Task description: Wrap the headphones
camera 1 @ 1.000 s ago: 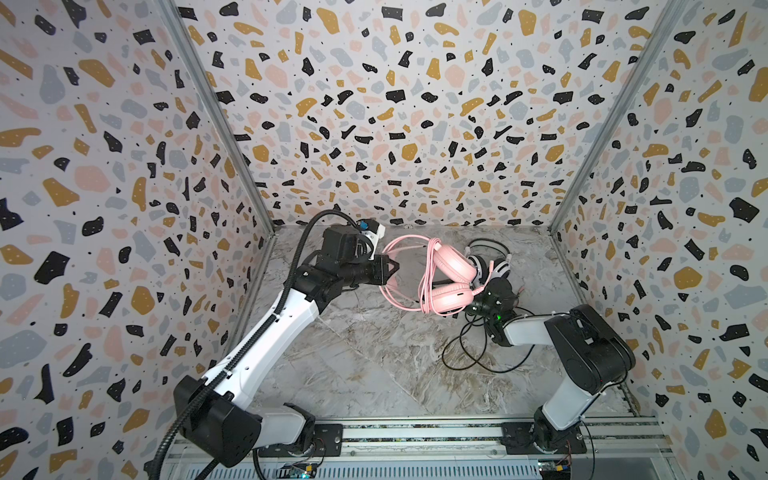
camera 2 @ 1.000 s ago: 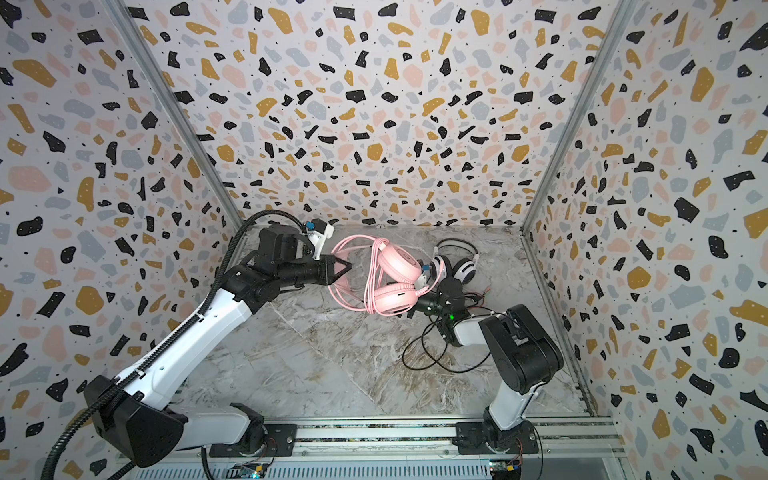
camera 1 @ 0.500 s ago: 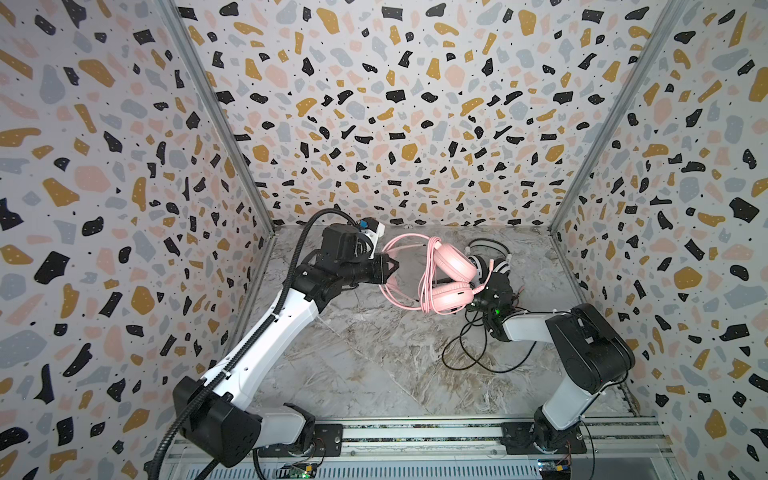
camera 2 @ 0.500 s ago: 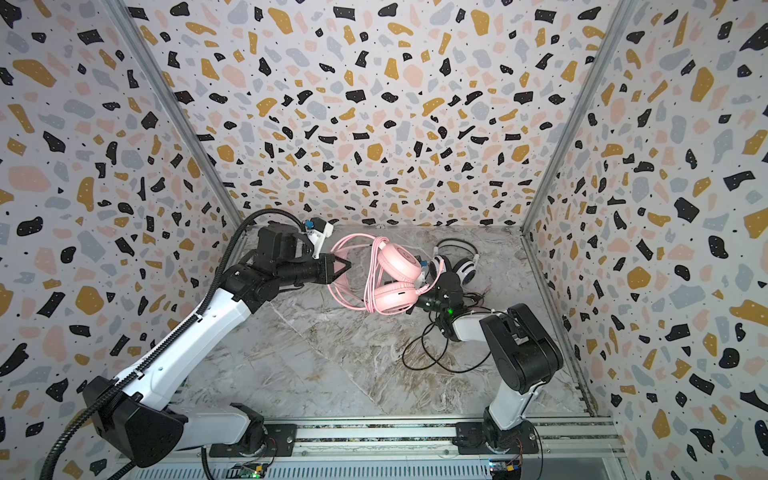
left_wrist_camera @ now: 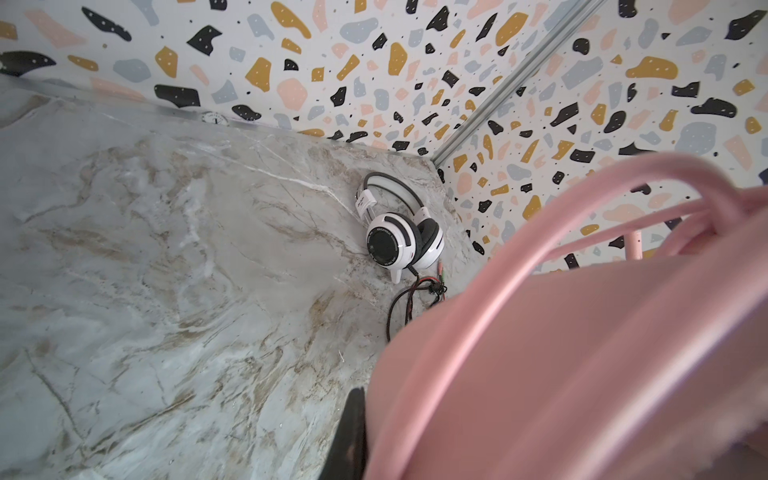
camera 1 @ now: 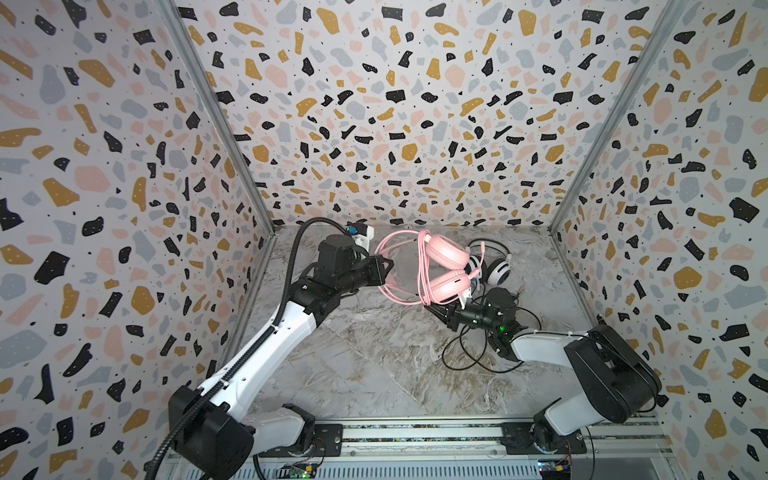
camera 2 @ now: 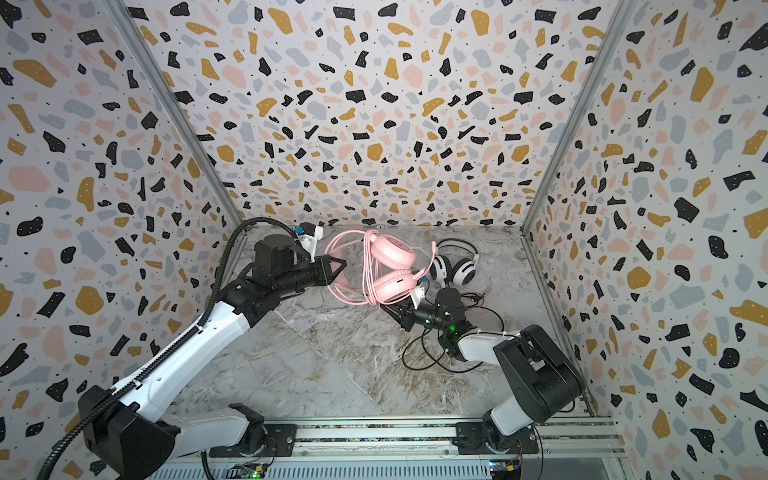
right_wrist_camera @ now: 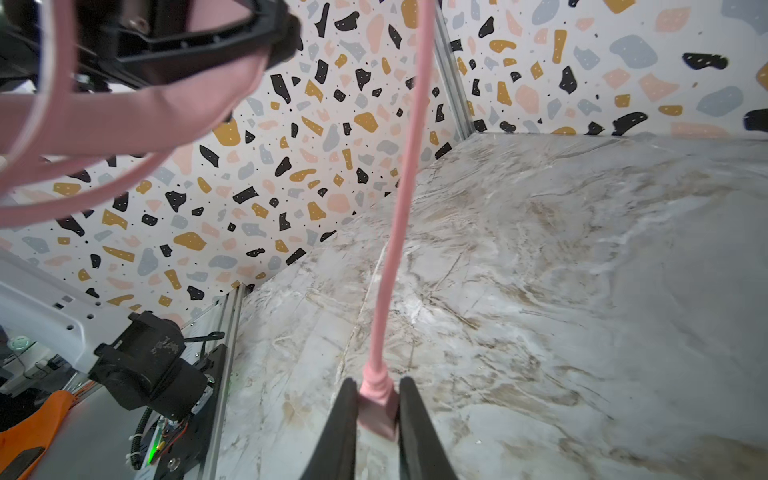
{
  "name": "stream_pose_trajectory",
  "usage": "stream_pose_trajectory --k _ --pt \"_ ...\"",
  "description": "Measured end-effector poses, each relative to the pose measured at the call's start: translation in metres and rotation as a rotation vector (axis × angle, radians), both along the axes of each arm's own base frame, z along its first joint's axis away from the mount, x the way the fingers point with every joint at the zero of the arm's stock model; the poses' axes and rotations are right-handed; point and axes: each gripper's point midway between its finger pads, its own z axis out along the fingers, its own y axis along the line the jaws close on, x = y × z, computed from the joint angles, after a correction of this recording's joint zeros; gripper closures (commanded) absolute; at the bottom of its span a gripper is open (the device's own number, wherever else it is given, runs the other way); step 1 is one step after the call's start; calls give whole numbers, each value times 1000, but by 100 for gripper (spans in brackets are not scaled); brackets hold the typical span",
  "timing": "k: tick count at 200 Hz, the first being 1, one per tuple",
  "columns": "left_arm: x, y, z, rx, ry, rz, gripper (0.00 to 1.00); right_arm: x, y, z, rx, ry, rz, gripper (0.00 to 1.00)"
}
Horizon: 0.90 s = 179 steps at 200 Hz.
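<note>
The pink headphones [camera 1: 448, 254] [camera 2: 392, 252] hang above the marble floor, with pink cable wound round them. My left gripper [camera 1: 388, 266] [camera 2: 340, 266] is shut on their headband, which fills the left wrist view [left_wrist_camera: 582, 332] beside one dark finger [left_wrist_camera: 353, 436]. My right gripper [camera 1: 432, 307] [camera 2: 384, 308] [right_wrist_camera: 378, 411] sits just below the earcups, shut on the squarish pink block at the cable's end [right_wrist_camera: 376, 399]. The pink cable [right_wrist_camera: 399, 208] runs taut up from it. The white-and-black headphones [camera 1: 494, 270] [camera 2: 455, 270] [left_wrist_camera: 401, 237] lie at the back right.
A loose black cable [camera 1: 469, 357] [camera 2: 428, 357] loops on the floor under and beside my right forearm. Speckled walls close in the back and both sides. A metal rail [camera 1: 415, 434] carrying both arm bases runs along the front.
My right gripper's jaws have closed onto the end block of the pink cable. The left arm and the pink headphones have hardly moved.
</note>
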Motion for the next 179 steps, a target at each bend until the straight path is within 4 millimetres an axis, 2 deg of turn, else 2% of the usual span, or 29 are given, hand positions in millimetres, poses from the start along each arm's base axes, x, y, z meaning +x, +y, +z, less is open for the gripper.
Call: stream_pose_trajectory --k 24,68,95,114,134,150,179 --pt "5 9 -22 24 26 60 100 -19 12 -10 -22 37 0 100" --pt "12 21 -53 18 66 157 100 -42 14 -30 -79 98 -46 100" --pt "25 30 -64 22 60 230 100 -52 15 -19 -70 73 -45 100" --pt "27 37 -87 51 93 263 100 -56 11 -13 -59 55 -55 100" --pt "23 44 -110 84 132 281 100 -60 4 -15 -69 56 -69 100" --pt "21 46 -117 96 147 284 100 -63 -1 -23 -91 68 -78 100" --pt "22 46 -117 95 142 285 100 -68 -7 -33 -114 83 -85 100"
